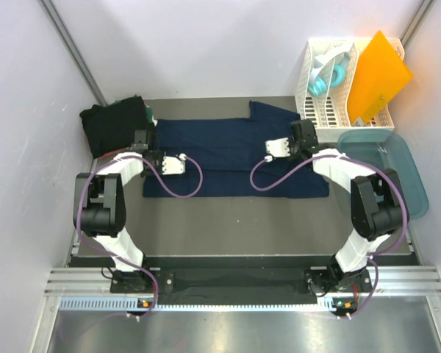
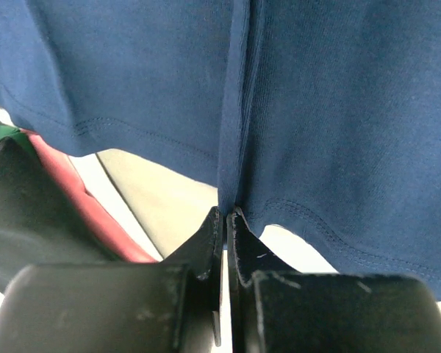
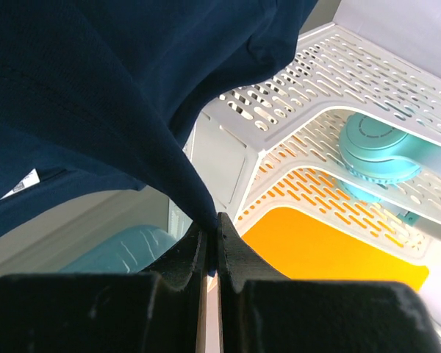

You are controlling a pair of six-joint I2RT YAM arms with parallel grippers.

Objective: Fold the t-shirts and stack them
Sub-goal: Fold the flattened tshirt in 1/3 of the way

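A navy blue t-shirt (image 1: 235, 154) lies spread across the grey mat, partly folded lengthwise. My left gripper (image 1: 145, 140) is at its left end, shut on a pinch of its hem (image 2: 231, 198). My right gripper (image 1: 303, 132) is at its right end, shut on a fold of the navy cloth (image 3: 198, 198), which hangs lifted over the camera. A small white label (image 3: 20, 184) shows on the cloth. A pile of dark shirts, black and dark green (image 1: 116, 123), sits at the back left corner.
A white slotted rack (image 1: 331, 88) with teal items and an orange sheet (image 1: 378, 77) stands at the back right. A teal plastic tub (image 1: 389, 165) sits right of the mat. Walls close in on both sides.
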